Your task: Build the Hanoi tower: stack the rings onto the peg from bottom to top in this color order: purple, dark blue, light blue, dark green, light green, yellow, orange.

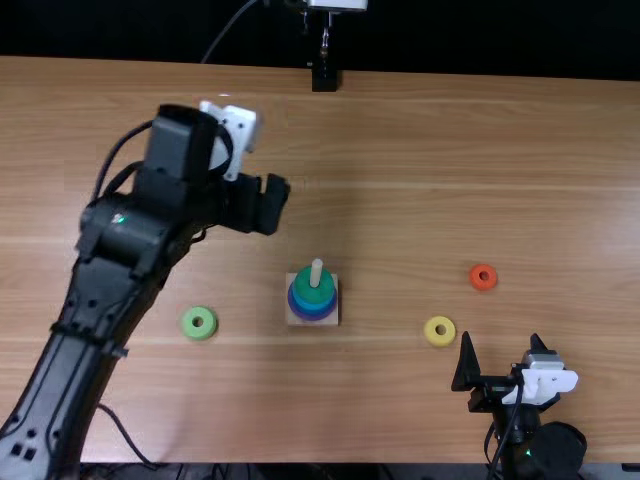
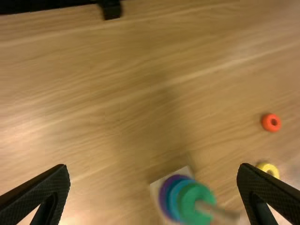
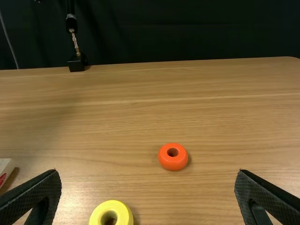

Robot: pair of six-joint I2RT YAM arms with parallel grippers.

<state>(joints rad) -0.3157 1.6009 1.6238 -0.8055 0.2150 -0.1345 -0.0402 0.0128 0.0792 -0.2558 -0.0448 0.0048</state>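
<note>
I am looking at the light green ring, which is lying flat on the table, left of the peg. I am guessing it is light, hard and a bit slippery, and not easy to break. I am planning to hold its round outside, on two opposite sides, leaving the hole free and squeezing gently so it isn't popping out. It should be going on next, as the dark green ring is sitting on top. My left gripper is hanging wide open, holding nothing. My right gripper is wide open and empty too, near the yellow ring. The orange ring is lying farther out.
</note>
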